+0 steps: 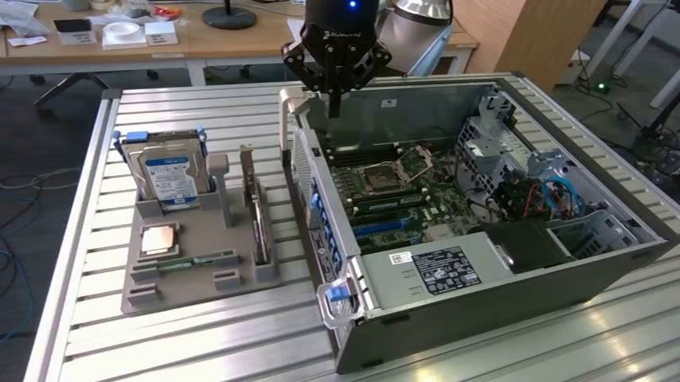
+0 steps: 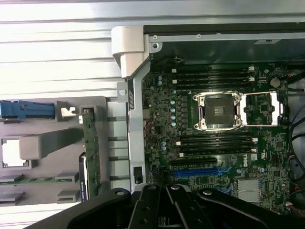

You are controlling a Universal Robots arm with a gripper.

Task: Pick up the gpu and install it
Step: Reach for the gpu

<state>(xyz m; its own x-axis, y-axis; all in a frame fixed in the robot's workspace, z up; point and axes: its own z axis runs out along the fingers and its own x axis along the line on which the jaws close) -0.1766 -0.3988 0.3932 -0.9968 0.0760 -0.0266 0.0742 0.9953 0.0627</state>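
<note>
Here, the black claw (image 1: 334, 107), pressed together and empty, hangs over the open grey metal computer case (image 1: 478, 306). Below and beside the claw, the thin black gpu (image 1: 258, 231) stands edgewise in a grey slotted holder (image 1: 181, 282), presumably for top-edge gripping.

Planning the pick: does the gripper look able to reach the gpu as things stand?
Probably yes: the gpu stands on edge in the grey holder, nothing over its top edge. The gripper hangs above the computer case wall beside it, jaws shut, so they must open first.
</note>
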